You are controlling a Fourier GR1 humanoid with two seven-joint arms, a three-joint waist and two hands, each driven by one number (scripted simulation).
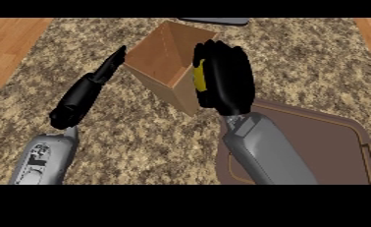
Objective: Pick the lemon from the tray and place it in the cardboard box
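Right robot hand point(228, 81), fingers curled around the lemon point(198, 77), hovers at the 3 o'clock rim of the cardboard box point(163, 54); tray point(326, 142) lies at 5 o'clock; left robot hand point(88, 92), fingers straight, sits at 9 o'clock

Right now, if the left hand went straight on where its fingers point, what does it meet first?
The cardboard box: the left hand has straight fingers aimed up-right at the box's left edge, tips very close to it. Depth is unclear, so they might pass just above the rim.
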